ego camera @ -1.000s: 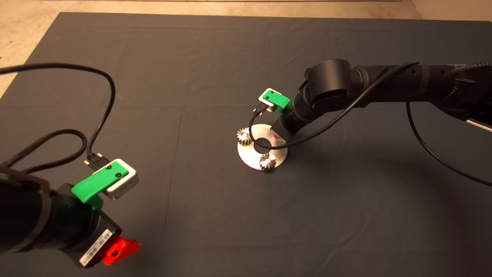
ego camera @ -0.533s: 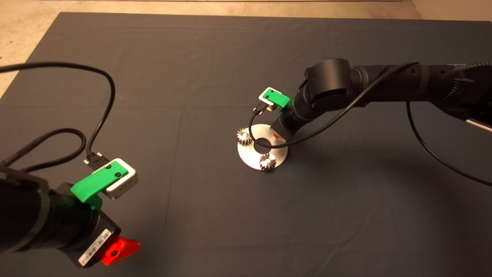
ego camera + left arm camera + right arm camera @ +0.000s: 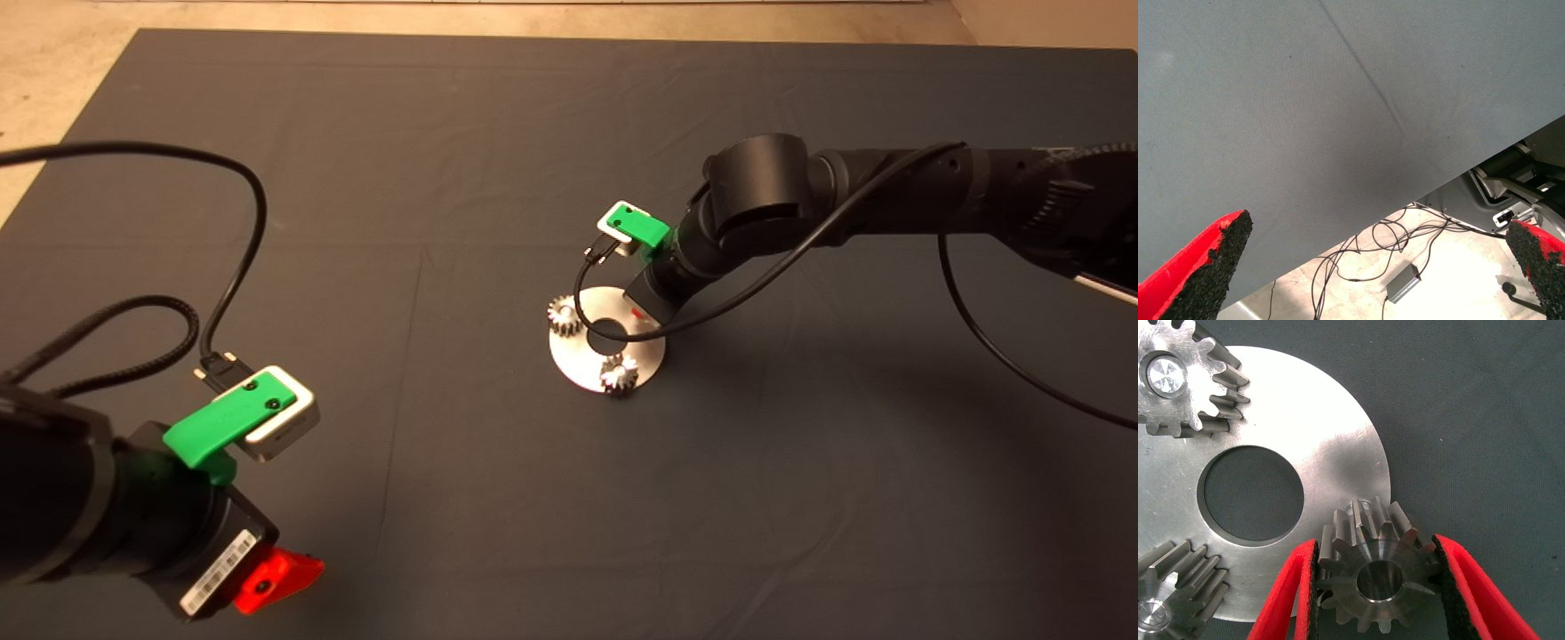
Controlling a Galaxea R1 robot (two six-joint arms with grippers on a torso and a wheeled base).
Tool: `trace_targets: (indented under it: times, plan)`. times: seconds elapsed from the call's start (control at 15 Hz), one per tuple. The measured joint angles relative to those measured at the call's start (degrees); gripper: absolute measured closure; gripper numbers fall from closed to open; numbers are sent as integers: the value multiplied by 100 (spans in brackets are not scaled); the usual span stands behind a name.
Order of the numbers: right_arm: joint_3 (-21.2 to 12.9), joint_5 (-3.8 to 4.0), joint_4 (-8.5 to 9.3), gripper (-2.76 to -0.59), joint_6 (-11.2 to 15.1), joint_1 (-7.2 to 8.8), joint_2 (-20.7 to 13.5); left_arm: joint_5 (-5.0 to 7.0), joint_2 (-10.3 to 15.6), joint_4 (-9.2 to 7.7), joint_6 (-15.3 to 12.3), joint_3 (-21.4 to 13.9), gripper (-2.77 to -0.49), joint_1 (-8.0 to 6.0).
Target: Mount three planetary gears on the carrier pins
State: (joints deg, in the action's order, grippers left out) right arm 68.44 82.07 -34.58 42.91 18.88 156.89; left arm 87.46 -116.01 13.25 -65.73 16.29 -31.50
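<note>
Third gear [image 3: 1379, 577] clamped in right claw [image 3: 1376, 587] above pin [image 3: 1361, 509], bore offset; jam or drop risked if lowered misaligned. Left claw [image 3: 1371, 267] parked, spread wide, empty.

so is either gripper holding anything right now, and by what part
The right gripper holds the third planetary gear by its toothed rim, pads on opposite sides, above the disc edge. The left gripper is open and holds nothing.

You see dim, warm light overhead; glare on the flat shiny round metal disc [image 3: 1331, 453], soft shadows on the dark grey mat [image 3: 498, 133].
</note>
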Motion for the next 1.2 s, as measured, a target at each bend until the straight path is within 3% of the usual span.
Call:
trace_targets:
  times: [1.2]
  plan:
    - [107, 10, -50, -95, 2, 5, 75, 0, 2, -27, 19, 0, -277, -30]
